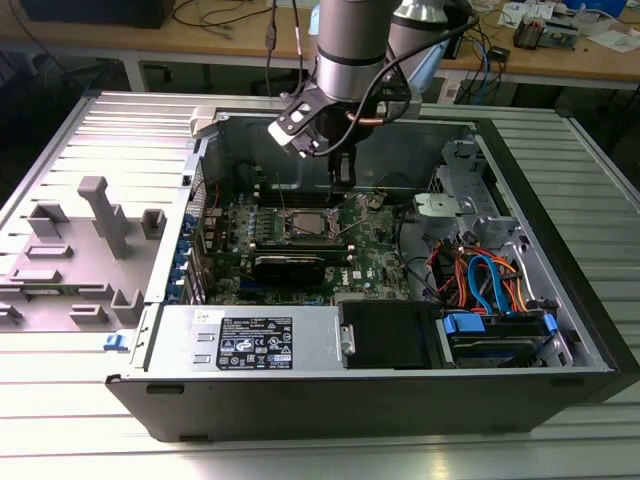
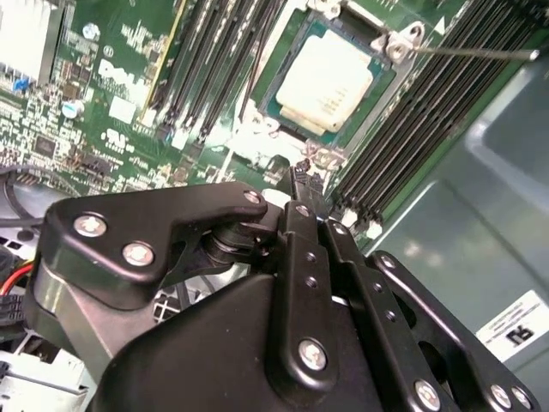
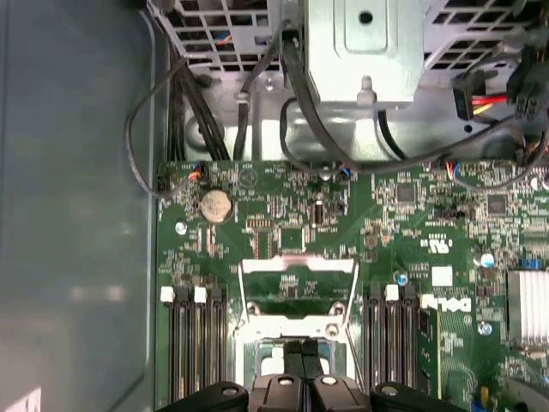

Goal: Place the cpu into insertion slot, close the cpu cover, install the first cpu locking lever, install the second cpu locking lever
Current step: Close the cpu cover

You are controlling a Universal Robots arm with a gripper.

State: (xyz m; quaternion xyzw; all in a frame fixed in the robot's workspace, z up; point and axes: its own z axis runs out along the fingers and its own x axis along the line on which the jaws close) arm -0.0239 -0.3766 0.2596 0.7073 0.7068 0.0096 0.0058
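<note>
The cpu [image 2: 326, 81] lies flat in the insertion slot [image 2: 273, 113], its silver-grey top showing in the second wrist view. The cpu cover [image 3: 300, 262] stands swung open beyond the slot's edge, with green board visible through its cut-out. A thin locking lever [image 2: 472, 51] sticks out past the slot's corner, raised. My gripper [image 2: 302, 176] is shut with nothing between its fingers and hovers at the slot's edge, close to the board. In the first wrist view the gripper [image 3: 301, 348] hides the slot below it. In the exterior view the gripper [image 1: 343, 178] hangs just above the slot [image 1: 305, 222].
Black memory slots [image 2: 412, 129] run along both sides of the socket. A metal drive cage [image 3: 364, 51] and coloured cables [image 1: 480, 280] fill the case on the exterior view's right. The power supply [image 1: 250, 340] lies along the case front. A grey fixture [image 1: 100, 220] stands outside on the exterior view's left.
</note>
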